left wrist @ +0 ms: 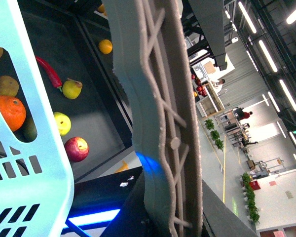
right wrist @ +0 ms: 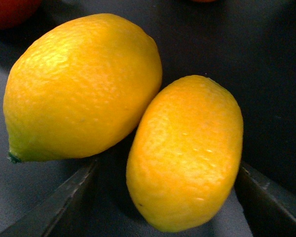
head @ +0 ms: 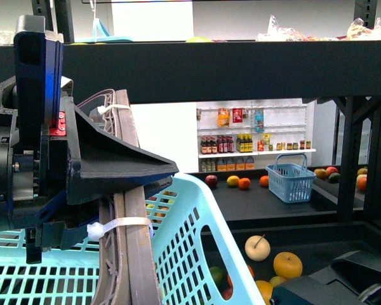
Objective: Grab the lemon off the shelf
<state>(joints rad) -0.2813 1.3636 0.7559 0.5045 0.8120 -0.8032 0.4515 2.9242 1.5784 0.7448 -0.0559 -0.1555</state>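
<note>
Two yellow lemons lie side by side on the dark deck of the shelf [right wrist: 266, 59]. The smaller lemon [right wrist: 185, 153] sits between the fingers of my open right gripper [right wrist: 158, 207], one finger [right wrist: 49, 207] on each side, with no contact showing. The bigger lemon [right wrist: 84, 89] rests against it, outside the fingers. In the front view the black shelf [head: 241, 70] spans the scene and my right arm [head: 343, 279] is low at the right. My left gripper [head: 124, 190] is shut on the grey handle [head: 136, 254] of the turquoise basket [head: 197, 254]; handle [left wrist: 158, 98] and basket [left wrist: 34, 148] take up the left and middle of the left wrist view.
A small blue basket [head: 291, 181] and loose fruit [head: 244, 183] sit on the far deck. A pale apple [head: 258, 248] and an orange [head: 287, 264] lie on the near lower deck. White wall shelves of bottles [head: 254, 146] stand behind. A red fruit [right wrist: 10, 10] lies near the lemons.
</note>
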